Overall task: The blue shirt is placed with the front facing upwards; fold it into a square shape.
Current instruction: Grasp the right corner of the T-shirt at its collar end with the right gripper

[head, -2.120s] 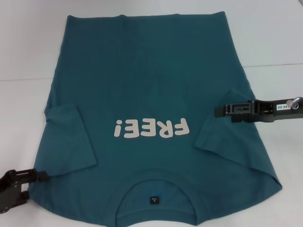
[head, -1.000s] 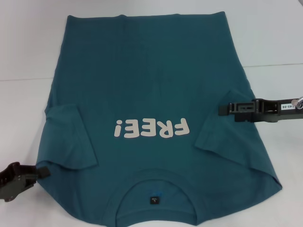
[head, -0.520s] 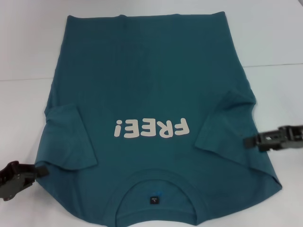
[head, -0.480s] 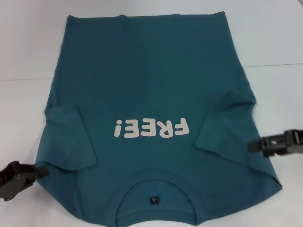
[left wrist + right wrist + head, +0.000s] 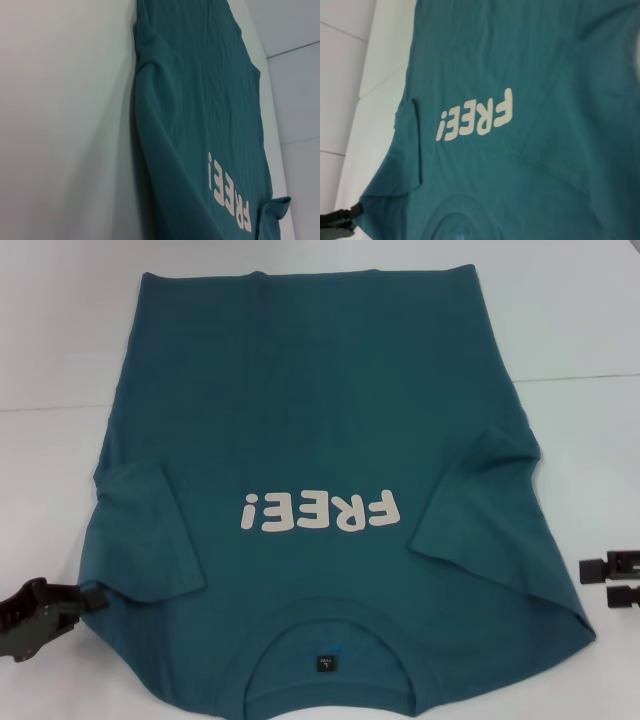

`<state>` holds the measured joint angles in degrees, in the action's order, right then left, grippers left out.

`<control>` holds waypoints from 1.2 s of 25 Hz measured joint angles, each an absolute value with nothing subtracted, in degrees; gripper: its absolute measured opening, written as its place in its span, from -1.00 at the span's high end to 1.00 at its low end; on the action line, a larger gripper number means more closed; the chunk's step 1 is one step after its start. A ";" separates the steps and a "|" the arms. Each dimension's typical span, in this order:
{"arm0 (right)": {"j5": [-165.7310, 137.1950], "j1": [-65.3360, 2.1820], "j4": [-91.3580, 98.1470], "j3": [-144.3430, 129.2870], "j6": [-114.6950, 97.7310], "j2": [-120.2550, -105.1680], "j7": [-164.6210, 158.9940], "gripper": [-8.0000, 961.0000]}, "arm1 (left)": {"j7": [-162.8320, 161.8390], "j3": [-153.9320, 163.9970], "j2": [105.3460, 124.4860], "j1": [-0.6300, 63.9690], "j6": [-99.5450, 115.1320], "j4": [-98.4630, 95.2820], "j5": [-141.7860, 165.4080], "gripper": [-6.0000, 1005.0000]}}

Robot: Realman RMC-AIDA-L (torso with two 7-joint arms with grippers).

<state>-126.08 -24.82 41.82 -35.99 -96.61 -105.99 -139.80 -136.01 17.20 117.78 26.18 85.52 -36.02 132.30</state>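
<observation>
Left pincer low at near left, fingers together. Right pincer at right edge, fingers parted, level.

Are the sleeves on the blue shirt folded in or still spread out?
Folded in. Both sleeves lie over the blue shirt front, flanking the FREE! print; the body itself is spread flat, not yet folded.

One blue shirt with two folded-in sleeves, two claws, left claw and right claw.
</observation>
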 joint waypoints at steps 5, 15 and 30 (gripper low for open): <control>-130.18 -24.64 41.23 -35.67 -95.41 -105.88 -141.13 -0.93 | -136.05 17.09 117.77 26.12 85.19 -36.03 132.27 0.91; -133.98 -25.48 40.75 -35.83 -91.48 -106.34 -142.59 -0.92 | -136.04 16.96 117.84 25.71 84.96 -36.04 132.27 0.91; -135.44 -26.81 38.44 -36.23 -88.89 -106.93 -142.09 -0.92 | -135.75 16.97 117.86 25.57 84.10 -35.43 132.35 0.91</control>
